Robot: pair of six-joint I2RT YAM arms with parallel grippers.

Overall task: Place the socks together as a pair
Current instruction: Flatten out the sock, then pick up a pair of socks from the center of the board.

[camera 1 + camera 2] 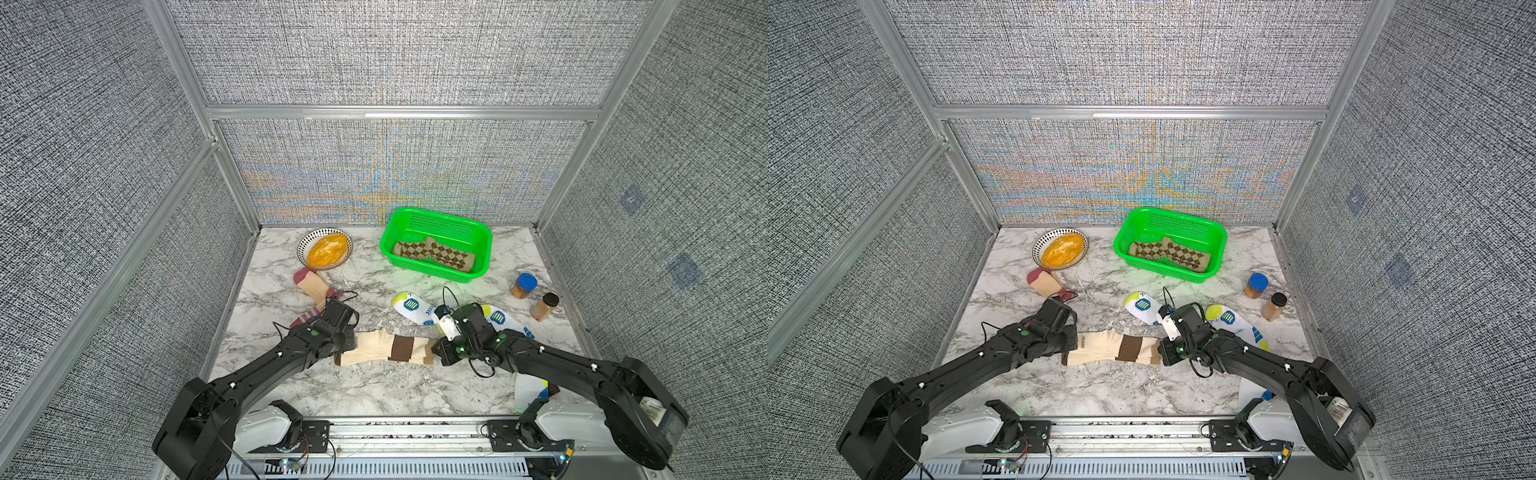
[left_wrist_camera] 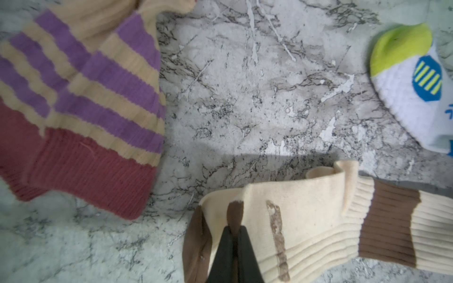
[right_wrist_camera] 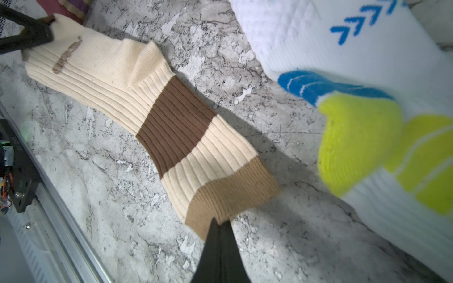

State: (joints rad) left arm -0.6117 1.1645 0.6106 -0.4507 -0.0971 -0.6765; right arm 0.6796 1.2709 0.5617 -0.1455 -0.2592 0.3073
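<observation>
Up front on the marble-print table (image 1: 374, 395), the cream ribbed brown-banded socks (image 1: 382, 347) are laid out flat, pinched at the toe by the left gripper (image 2: 235, 231) and at the cuff by the right gripper (image 3: 220, 222).

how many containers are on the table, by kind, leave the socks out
green basket: 1
bowl: 1
jars: 2, the blue-lidded jar and the black-lidded jar
total: 4
</observation>
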